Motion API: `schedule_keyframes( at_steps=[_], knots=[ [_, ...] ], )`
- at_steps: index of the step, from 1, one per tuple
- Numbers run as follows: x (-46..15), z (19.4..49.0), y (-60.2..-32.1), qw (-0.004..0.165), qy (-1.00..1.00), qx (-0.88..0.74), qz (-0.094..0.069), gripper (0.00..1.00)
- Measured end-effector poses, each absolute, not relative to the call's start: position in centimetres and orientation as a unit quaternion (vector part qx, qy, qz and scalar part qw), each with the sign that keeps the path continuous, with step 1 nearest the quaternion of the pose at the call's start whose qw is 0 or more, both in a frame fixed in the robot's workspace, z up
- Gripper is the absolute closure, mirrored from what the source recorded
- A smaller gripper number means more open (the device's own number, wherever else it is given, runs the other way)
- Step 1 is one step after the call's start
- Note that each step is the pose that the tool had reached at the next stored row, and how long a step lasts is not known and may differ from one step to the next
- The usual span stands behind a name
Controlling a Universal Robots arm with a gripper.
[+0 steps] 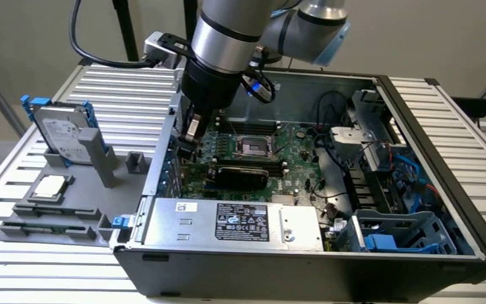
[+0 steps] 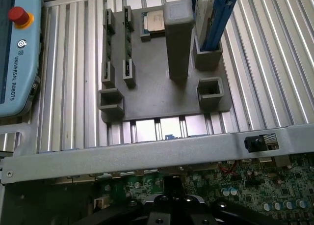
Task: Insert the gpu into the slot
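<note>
Gpu [image 1: 240, 175] lies seated — beside end effector [image 1: 185, 144].

So the gpu [image 1: 238, 176] is a flat black rectangular card inside the open case, sitting on the motherboard. It runs lengthwise parallel to the case wall nearest the camera. It sits about mid-board, closer to the wall on the exterior view's left than to the one on the right. It looks level, not tipped. The slot isn't clear from here, and I can't tell if the card is fully seated.
</note>
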State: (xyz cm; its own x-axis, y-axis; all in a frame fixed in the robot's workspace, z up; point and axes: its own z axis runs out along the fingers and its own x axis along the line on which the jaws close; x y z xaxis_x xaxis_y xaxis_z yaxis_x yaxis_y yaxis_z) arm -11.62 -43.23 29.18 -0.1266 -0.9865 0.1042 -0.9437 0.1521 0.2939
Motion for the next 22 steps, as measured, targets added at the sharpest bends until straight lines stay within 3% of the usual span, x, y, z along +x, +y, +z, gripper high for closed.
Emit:
schedule_keyframes(
  at_steps=[22],
  knots=[
    [-11.75, 29.09, -42.97, 0.143, -0.747, 0.644, -0.079, 0.89]
  ],
)
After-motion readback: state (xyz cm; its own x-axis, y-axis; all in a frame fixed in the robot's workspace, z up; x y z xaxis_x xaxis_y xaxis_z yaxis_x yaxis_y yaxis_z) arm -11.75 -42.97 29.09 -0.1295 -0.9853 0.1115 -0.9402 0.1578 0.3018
